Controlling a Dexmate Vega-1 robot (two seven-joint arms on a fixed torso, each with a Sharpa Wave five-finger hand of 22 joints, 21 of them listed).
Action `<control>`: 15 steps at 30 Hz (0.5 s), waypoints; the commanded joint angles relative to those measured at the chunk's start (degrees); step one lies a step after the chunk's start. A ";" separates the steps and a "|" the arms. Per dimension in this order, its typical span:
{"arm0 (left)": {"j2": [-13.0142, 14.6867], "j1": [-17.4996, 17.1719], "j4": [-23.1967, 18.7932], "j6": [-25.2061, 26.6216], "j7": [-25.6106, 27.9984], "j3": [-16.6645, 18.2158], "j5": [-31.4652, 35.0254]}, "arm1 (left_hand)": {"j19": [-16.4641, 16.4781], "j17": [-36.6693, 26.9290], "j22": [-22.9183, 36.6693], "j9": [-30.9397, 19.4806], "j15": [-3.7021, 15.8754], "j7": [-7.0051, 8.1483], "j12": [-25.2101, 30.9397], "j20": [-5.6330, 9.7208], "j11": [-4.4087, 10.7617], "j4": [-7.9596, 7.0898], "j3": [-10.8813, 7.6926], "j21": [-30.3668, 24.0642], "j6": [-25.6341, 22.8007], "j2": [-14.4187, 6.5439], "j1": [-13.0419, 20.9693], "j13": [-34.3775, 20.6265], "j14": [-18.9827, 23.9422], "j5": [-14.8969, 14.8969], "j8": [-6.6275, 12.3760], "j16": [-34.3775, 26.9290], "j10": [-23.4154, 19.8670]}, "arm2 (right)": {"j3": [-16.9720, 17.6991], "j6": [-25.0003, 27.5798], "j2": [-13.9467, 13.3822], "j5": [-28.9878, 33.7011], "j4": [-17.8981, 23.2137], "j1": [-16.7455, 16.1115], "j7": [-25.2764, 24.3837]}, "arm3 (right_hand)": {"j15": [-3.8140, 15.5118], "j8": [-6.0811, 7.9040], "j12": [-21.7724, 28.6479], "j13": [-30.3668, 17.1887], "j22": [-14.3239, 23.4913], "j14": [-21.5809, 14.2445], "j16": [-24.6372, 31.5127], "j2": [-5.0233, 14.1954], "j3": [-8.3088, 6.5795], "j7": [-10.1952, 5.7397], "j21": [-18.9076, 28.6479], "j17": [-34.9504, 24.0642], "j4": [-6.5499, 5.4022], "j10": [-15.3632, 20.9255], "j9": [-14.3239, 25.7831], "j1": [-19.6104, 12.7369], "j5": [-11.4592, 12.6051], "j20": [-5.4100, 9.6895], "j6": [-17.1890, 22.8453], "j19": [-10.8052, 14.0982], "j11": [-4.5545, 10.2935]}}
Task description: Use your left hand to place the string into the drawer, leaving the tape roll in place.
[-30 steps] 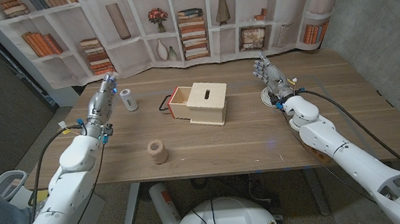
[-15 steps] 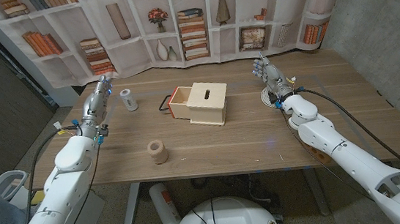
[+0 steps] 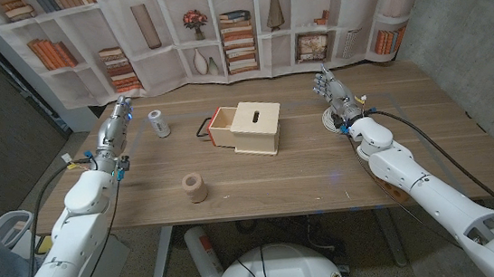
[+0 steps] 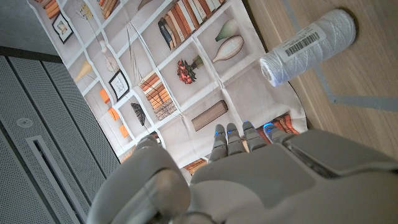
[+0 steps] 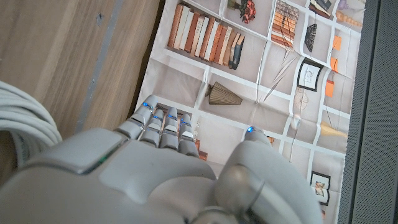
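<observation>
The string is a white spool (image 3: 160, 123) with a barcode label, standing on the table at the back left; the left wrist view has the same spool (image 4: 309, 45). My left hand (image 3: 117, 124) is just left of it and apart from it, fingers stretched toward the back wall and holding nothing; its back (image 4: 249, 168) fills the lower part of the left wrist view. The tan tape roll (image 3: 194, 187) stands nearer the front edge. The wooden box (image 3: 255, 127) sits mid-table with its drawer (image 3: 220, 123) pulled out to the left. My right hand (image 3: 331, 89) is empty at the back right.
A coil of white cable (image 3: 328, 120) lies by my right hand, and the coil (image 5: 25, 124) is in the right wrist view too. A black handle (image 3: 202, 126) sticks out from the drawer front. A bookshelf backdrop (image 3: 218, 23) runs along the table's far edge.
My left hand and forearm have drifted a little to the left, away from the spool. The spool, tape roll, box and right arm have stayed put.
</observation>
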State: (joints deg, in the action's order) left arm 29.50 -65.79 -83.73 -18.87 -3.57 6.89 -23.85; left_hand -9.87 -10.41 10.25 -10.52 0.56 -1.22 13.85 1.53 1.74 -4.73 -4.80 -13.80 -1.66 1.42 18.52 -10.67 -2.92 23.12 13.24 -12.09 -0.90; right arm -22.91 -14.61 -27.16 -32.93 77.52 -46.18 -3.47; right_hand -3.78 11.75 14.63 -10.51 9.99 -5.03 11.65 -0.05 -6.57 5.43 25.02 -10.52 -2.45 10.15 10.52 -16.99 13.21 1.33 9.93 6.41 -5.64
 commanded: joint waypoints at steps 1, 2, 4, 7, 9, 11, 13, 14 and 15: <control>0.08 -0.85 1.24 -0.72 0.73 1.23 0.51 | -1.60 -0.11 0.14 -0.25 0.17 -0.01 0.05 -0.34 0.47 0.02 0.51 0.03 -0.55 0.07 0.82 -0.16 0.30 0.54 0.14 0.10 -0.53 | 0.21 0.16 -0.30 0.25 0.79 -0.40 -0.70 | 0.27 -0.26 -0.03 -0.20 0.12 -0.67 -0.08 0.43 0.08 -0.17 -0.10 -0.18 0.33 0.41 0.29 -0.19 0.07 0.17 0.63 0.51 -0.15; -0.01 -0.83 1.42 -0.85 0.81 1.35 0.46 | -1.59 -0.11 0.14 -0.25 0.23 -0.02 0.05 -0.35 0.42 0.03 0.53 0.05 -0.58 0.08 0.84 -0.16 0.31 0.56 0.13 0.11 -0.58 | 0.20 0.15 -0.30 0.28 0.82 -0.41 -0.74 | 0.22 -0.26 -0.03 -0.21 0.12 -0.69 -0.08 0.43 0.09 -0.18 -0.14 -0.18 0.34 0.45 0.29 -0.19 0.07 0.19 0.63 0.52 -0.06; -0.36 -0.73 2.09 -1.26 1.07 1.64 0.30 | -1.56 -0.11 0.14 -0.25 0.23 0.05 0.05 -0.36 0.52 0.05 0.57 0.07 -0.62 0.10 0.87 -0.16 0.36 0.59 0.12 0.12 -0.68 | 0.18 0.21 -0.30 0.27 0.89 -0.42 -0.76 | 0.24 -0.26 -0.04 -0.21 0.12 -0.70 -0.10 0.43 0.10 -0.24 -0.19 -0.18 0.35 0.49 0.29 -0.19 0.06 0.18 0.65 0.56 -0.08; -0.57 -0.46 3.20 -1.72 1.15 1.66 0.46 | -1.38 -0.11 0.14 -0.26 0.25 0.12 0.03 -0.42 0.43 0.09 0.61 0.05 -0.69 0.14 0.95 -0.16 0.44 0.65 0.10 0.14 -0.77 | 0.13 0.30 -0.26 0.28 0.98 -0.43 -0.83 | 0.19 -0.25 -0.07 -0.21 0.13 -0.76 -0.10 0.43 0.12 -0.26 -0.25 -0.18 0.37 0.53 0.30 -0.18 0.05 0.17 0.69 0.64 -0.09; -0.58 -0.12 4.02 -1.74 1.08 1.55 0.59 | -1.30 -0.11 0.13 -0.26 0.27 0.14 0.02 -0.41 0.55 0.13 0.64 0.06 -0.78 0.17 1.02 -0.16 0.56 0.69 0.11 0.12 -0.83 | 0.10 0.38 -0.26 0.40 1.06 -0.45 -1.02 | 0.20 -0.25 -0.07 -0.21 0.13 -0.78 -0.10 0.43 0.12 -0.24 -0.26 -0.18 0.37 0.54 0.30 -0.18 0.05 0.17 0.70 0.66 -0.10; -0.78 0.35 4.97 -1.78 1.41 1.48 0.79 | -1.19 -0.10 0.12 -0.26 0.34 0.17 0.03 -0.47 0.43 0.22 0.68 0.08 -0.85 0.24 1.15 -0.16 0.66 0.77 0.09 0.13 -0.99 | 0.11 0.40 -0.26 0.42 1.13 -0.48 -1.09 | 0.31 -0.25 -0.08 -0.21 0.13 -0.86 -0.08 0.44 0.13 -0.24 -0.29 -0.18 0.38 0.55 0.30 -0.17 0.05 0.18 0.71 0.67 -0.11; -0.95 0.79 5.91 -2.15 1.66 1.40 1.09 | -1.13 -0.10 0.11 -0.26 0.45 0.06 0.03 -0.47 0.37 0.32 0.73 0.12 -1.02 0.32 1.32 -0.17 0.81 0.86 0.12 0.13 -1.15 | 0.13 0.48 -0.31 0.48 1.36 -0.59 -1.29 | 0.28 -0.25 -0.08 -0.21 0.13 -0.85 -0.10 0.44 0.13 -0.21 -0.32 -0.18 0.39 0.59 0.30 -0.17 0.05 0.18 0.73 0.71 -0.13; -0.97 0.86 6.03 -1.99 2.40 1.35 1.63 | -1.04 -0.09 0.11 -0.26 0.41 0.18 0.02 -0.50 0.41 0.40 0.75 0.13 -1.06 0.38 1.44 -0.17 0.94 0.91 0.10 0.11 -1.21 | 0.12 0.58 -0.38 0.54 1.52 -0.64 -1.38 | 0.26 -0.25 -0.10 -0.21 0.13 -0.90 -0.09 0.45 0.14 -0.22 -0.35 -0.18 0.40 0.60 0.30 -0.17 0.05 0.20 0.73 0.73 -0.13; -1.05 1.03 6.34 -1.96 2.94 1.29 2.02 | -0.99 -0.09 0.10 -0.26 0.38 0.25 0.03 -0.54 0.51 0.46 0.77 0.14 -1.13 0.42 1.53 -0.17 1.00 0.95 0.11 0.11 -1.31 | 0.12 0.64 -0.43 0.60 1.66 -0.70 -1.49 | 0.25 -0.25 -0.11 -0.21 0.13 -0.90 -0.10 0.45 0.14 -0.23 -0.37 -0.18 0.40 0.59 0.30 -0.17 0.04 0.18 0.74 0.76 -0.12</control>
State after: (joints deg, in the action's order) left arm 29.07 -65.97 -80.67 -20.18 -2.62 8.15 -23.40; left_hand -9.87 -10.41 10.25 -10.52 1.05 -1.02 13.85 1.53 2.04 -4.42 -4.17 -13.80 -2.27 1.72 19.27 -10.67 -2.43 23.57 13.24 -12.09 -1.81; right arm -22.80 -14.42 -27.37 -32.65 78.41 -46.57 -4.29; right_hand -3.47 11.75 14.62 -10.51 9.99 -5.34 11.66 -0.05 -6.32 5.12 24.94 -10.52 -2.20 10.35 10.52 -16.99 13.21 1.54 10.24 6.61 -5.85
